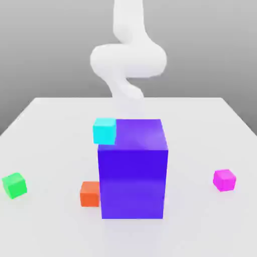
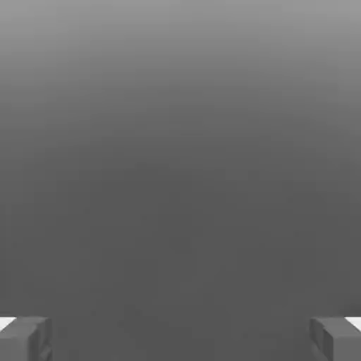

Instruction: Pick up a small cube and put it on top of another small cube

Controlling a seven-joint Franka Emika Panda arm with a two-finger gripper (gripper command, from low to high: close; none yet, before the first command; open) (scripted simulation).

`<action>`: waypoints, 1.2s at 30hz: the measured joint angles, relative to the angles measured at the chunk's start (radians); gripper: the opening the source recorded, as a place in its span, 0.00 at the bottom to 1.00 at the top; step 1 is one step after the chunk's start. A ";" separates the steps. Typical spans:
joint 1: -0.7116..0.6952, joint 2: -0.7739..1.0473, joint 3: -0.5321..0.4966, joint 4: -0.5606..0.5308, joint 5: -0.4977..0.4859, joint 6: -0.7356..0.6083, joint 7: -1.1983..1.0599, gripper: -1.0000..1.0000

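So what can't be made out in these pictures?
- Upper arm: exterior view, cut off by the top edge.
- Table behind the big block: exterior view, hidden by the block.
- Finger bases of the hand: hand view, cut off by the picture's edge.

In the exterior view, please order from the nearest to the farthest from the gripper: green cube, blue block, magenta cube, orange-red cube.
Judged by the arm coming down behind the block:
1. Blue block, centre.
2. Orange-red cube, beside it, view's left.
Green cube, far left, and magenta cube, right: too close to call.
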 joint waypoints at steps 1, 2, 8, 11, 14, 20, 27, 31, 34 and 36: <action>-0.015 0.035 0.040 -0.015 -0.022 0.015 0.038 0.50; -0.028 0.070 0.078 -0.028 -0.044 0.030 0.075 0.50; -0.092 0.270 0.283 -0.109 -0.179 0.115 0.298 0.50; -0.115 0.372 0.375 -0.148 -0.250 0.155 0.410 0.50; -0.122 0.475 0.451 -0.187 -0.323 0.195 0.524 0.50; -0.073 0.669 0.552 -0.268 -0.437 0.281 0.730 0.50; 0.035 0.813 0.639 -0.381 -0.360 0.430 0.822 0.50; 0.065 0.867 0.678 -0.411 -0.314 0.505 0.838 0.50; 0.136 0.927 0.586 -0.392 -0.424 0.538 0.924 0.50; 0.197 0.969 0.508 -0.377 -0.507 0.560 0.987 0.50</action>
